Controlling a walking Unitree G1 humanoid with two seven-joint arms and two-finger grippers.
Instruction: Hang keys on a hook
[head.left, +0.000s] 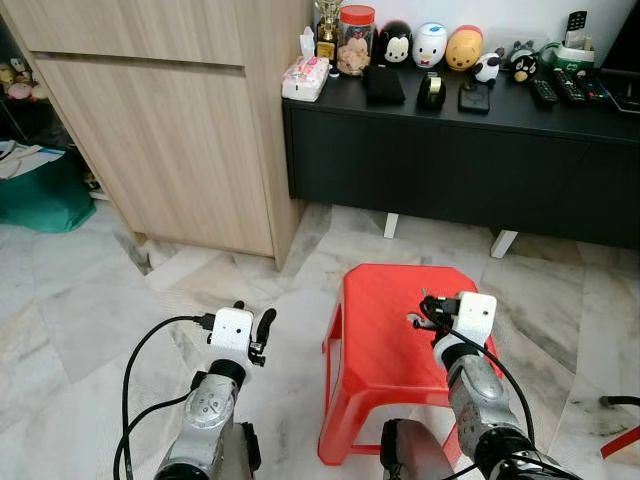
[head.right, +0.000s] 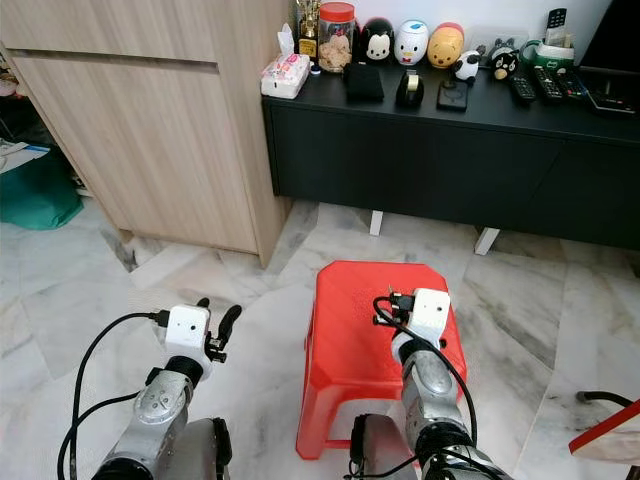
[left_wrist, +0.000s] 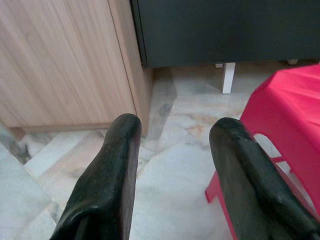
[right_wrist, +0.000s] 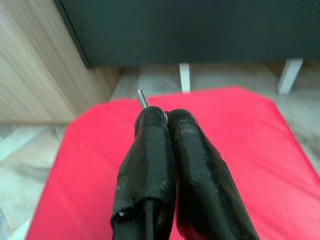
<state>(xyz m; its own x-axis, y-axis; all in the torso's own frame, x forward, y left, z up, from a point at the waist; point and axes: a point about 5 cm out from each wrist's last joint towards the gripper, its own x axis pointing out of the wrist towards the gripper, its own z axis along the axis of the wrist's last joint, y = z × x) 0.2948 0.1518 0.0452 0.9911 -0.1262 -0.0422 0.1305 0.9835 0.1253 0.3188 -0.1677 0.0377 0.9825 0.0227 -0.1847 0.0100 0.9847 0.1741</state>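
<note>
Right wrist view: right claw (right_wrist: 159, 116) clenched on a metal key (right_wrist: 142, 98), above the red stool (right_wrist: 240, 150). Left claw (left_wrist: 172, 137) released, over marble floor (left_wrist: 175, 165).

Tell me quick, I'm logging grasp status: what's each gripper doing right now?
Left gripper: open, holding nothing, above the floor.
Right gripper: shut above the red stool, pinching a small metal piece, likely the keys.

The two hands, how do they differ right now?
The left hand is open and holds nothing; the right hand is shut, with a small metal tip poking out. The left hangs over marble floor, the right over the red stool. Both have black fingers.
</note>
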